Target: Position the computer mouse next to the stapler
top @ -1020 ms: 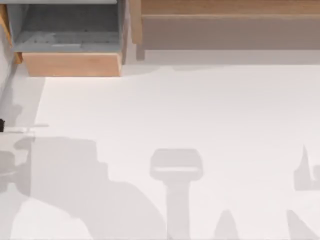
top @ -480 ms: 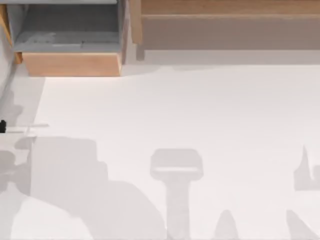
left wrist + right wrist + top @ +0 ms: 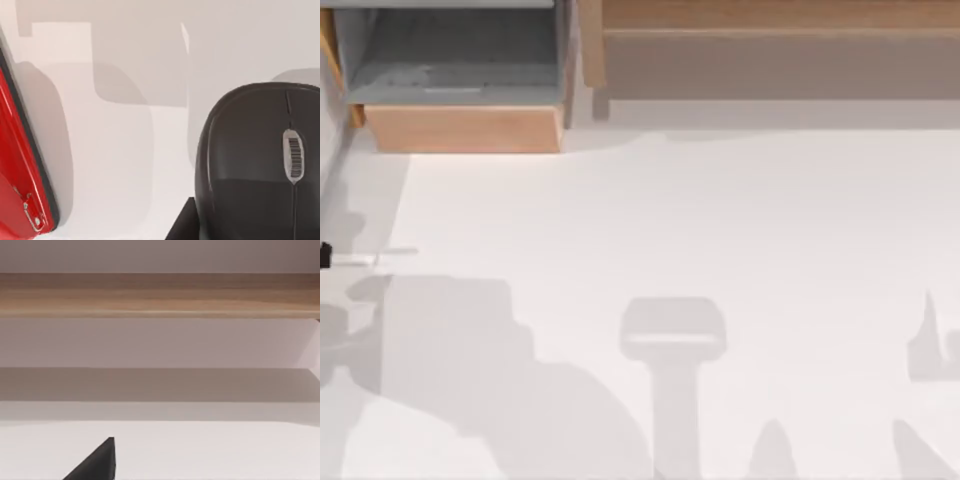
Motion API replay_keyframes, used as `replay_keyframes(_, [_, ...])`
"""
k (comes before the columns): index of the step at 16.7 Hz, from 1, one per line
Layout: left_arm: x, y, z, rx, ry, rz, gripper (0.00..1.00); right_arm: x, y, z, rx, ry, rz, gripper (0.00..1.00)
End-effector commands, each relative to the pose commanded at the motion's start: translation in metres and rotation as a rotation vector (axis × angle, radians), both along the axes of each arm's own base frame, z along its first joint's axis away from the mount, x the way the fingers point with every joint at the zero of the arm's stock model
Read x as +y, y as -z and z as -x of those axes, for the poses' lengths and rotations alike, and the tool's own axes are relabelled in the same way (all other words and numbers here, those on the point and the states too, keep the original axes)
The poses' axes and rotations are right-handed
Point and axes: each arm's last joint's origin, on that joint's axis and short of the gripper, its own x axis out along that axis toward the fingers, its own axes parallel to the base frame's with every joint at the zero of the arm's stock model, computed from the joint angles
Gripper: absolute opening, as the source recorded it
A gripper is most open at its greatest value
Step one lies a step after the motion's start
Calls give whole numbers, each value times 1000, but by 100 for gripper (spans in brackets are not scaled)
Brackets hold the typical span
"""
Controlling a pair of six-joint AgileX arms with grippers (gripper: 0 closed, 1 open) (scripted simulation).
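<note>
Mouse: smooth, rounded black computer mouse (image 3: 260, 165) on the white table (image 3: 720, 220), apart from the glossy red stapler (image 3: 20, 165).
Fingers: cannot tell.
Change: black tip at the left edge of the top view has moved slightly since earlier.

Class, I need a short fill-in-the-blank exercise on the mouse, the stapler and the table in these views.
1. In the left wrist view, the computer mouse is ____ in colour.
2. The stapler near it is ____.
3. A white gap shows the mouse and stapler are ____.
4. Both rest on a ____ table.

Missing words: black; red; apart; white
</note>
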Motion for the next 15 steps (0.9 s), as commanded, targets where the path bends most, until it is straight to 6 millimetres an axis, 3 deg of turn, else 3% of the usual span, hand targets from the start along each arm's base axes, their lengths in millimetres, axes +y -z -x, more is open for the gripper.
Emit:
replay_keyframes(11, [-1, 4, -4, -30, 2, -5, 0, 0, 0, 0, 0, 0, 0, 100])
replay_keyframes(15, [-2, 14, -5, -15, 7, 0, 0, 0, 0, 0, 0, 0, 0, 100])
